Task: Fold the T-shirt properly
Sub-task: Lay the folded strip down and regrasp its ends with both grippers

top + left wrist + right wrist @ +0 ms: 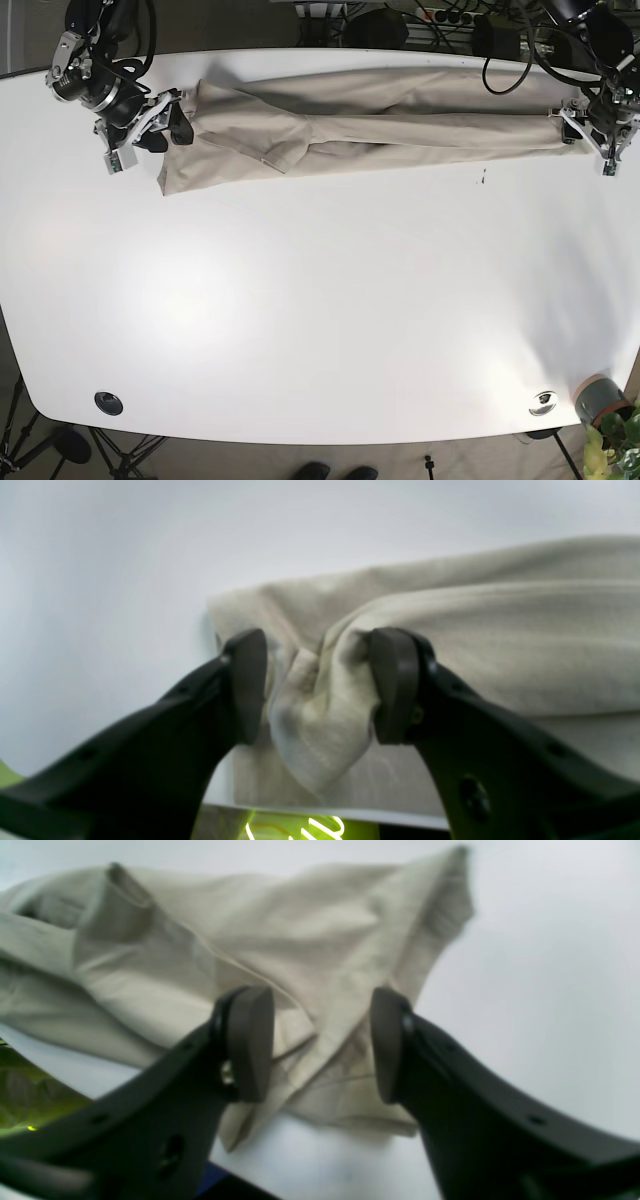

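Observation:
The beige T-shirt (380,120) lies stretched in a long band along the far side of the white table (320,320). My left gripper (598,128) sits at its right end. In the left wrist view that gripper (320,685) is open, and a crumpled bunch of the T-shirt (325,715) fills the gap and touches the right pad (395,685). My right gripper (165,118) is at the shirt's left end. In the right wrist view it (322,1045) is open, straddling a sleeve of the T-shirt (280,930) that rests on the table.
The table's far edge runs just behind the shirt. Near the front right corner stand a grey pot (598,400) with a plant and a small metal fitting (543,402). A black round fitting (108,403) sits front left. Cables hang behind the table.

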`<action>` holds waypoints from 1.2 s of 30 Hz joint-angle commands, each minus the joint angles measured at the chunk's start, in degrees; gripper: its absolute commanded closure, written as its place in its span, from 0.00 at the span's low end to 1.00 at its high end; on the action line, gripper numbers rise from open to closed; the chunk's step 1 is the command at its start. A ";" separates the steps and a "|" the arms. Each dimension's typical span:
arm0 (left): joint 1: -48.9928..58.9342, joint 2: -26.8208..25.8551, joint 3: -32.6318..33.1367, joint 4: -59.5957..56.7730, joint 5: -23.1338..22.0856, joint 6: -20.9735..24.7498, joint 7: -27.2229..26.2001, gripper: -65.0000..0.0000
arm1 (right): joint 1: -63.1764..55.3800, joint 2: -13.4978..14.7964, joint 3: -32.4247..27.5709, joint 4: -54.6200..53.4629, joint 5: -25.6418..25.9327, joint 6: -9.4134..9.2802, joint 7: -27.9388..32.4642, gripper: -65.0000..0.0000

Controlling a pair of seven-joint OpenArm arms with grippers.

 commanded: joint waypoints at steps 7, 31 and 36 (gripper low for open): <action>-5.13 -0.72 -1.49 3.74 -0.80 0.10 -0.70 0.52 | -1.05 0.37 -7.12 8.09 1.85 0.95 0.82 0.47; 9.90 1.65 4.58 15.43 -0.19 0.10 -5.89 0.52 | -1.05 -3.59 -23.39 0.97 -26.01 0.95 16.47 0.47; 10.60 -1.16 4.49 9.10 -0.27 0.10 -8.70 0.52 | 0.54 -3.41 -23.21 -4.57 -26.37 0.95 19.54 0.47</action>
